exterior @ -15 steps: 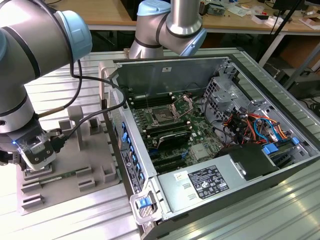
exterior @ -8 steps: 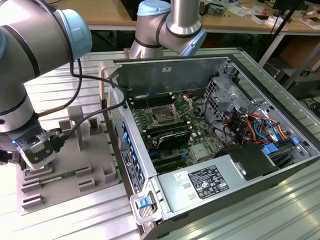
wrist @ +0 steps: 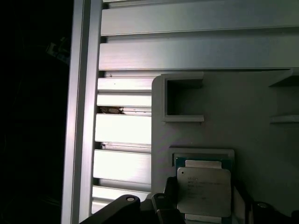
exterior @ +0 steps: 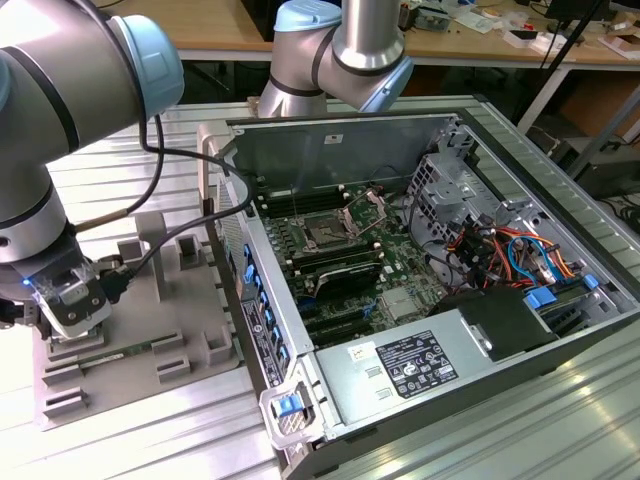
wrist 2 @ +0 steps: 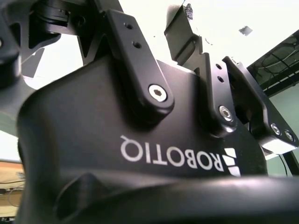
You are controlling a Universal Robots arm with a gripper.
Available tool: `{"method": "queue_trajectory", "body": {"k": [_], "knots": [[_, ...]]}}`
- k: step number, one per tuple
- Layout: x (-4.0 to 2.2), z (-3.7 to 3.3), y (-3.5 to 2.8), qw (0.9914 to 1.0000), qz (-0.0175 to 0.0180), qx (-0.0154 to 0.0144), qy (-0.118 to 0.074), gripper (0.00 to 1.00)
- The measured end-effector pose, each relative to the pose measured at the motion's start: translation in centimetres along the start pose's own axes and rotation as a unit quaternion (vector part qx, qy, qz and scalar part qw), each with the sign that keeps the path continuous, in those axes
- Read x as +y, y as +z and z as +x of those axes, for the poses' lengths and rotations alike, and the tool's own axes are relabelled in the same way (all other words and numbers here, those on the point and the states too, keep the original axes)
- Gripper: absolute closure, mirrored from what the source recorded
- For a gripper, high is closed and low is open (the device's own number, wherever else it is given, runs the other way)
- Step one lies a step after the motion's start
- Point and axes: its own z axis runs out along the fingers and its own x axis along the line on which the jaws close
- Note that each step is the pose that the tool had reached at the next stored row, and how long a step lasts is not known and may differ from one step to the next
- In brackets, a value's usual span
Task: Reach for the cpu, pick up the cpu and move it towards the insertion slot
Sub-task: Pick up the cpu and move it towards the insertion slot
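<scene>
Your pincer (exterior: 72, 325) hangs low over the grey tray (exterior: 130, 330), wrist pointing straight down. That suits a flat part which has to be taken by its edges from above. You cannot tell from these views whether the pincer is spread or already clamped. In the first wrist view its dark parts sit close on two opposite sides of the cpu (wrist: 204, 191).

The cpu lies directly beneath the pincer, flat and silver side up, seated in a shallow square recess of the tray with a thin green rim showing round it. The recess is likely there to keep the chip square and in a known spot, so you can come down on it without chasing it. As I read it, the chip has not left the tray. Just beyond it is a bare rectangular recess (wrist: 184, 98).

The tray rests on the slatted aluminium counter (exterior: 150, 450), just beside the open computer case (exterior: 400, 130).

The insertion slot (exterior: 327, 235) is well apart from the pincer, past the case's near wall and down on the board. Its metal bracket appears swung up, which would leave the socket free to receive the chip from above. Farther off is the grey power supply (exterior: 400, 305), which is not your target.
</scene>
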Motion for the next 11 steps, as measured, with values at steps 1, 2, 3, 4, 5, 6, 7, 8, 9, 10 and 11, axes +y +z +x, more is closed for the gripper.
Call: {"method": "queue_trajectory", "body": {"k": [1, 2, 3, 4, 5, 6, 7, 8, 9, 10, 11], "knots": [[0.00, 0.00, -0.03, 1.00000, 0.0000, 0.0000, 0.000, 0.45], [0.00, 0.00, -0.06, 1.00000, 0.0000, 0.0000, 0.000, 0.45], [0.00, 0.00, -0.08, 1.00000, 0.0000, 0.0000, 0.000, 0.45], [0.01, 0.00, -0.14, 1.00000, 0.0000, 0.0000, 0.000, 0.45], [0.01, 0.00, -0.17, 1.00000, 0.0000, 0.0000, 0.000, 0.45], [0.01, 0.00, -0.19, 1.00000, 0.0000, 0.0000, 0.000, 0.45], [0.01, 0.00, -0.23, 1.00000, 0.0000, 0.0000, 0.000, 0.45], [0.01, 0.00, -0.26, 1.00000, 0.0000, 0.0000, 0.000, 0.45], [0.01, 0.00, -0.30, 1.00000, 0.0000, 0.0000, 0.000, 0.45], [0.01, 0.00, -0.32, 1.00000, 0.0000, 0.0000, 0.000, 0.45], [0.02, 0.00, -0.38, 1.00000, 0.0000, 0.0000, 0.000, 0.45]]}}
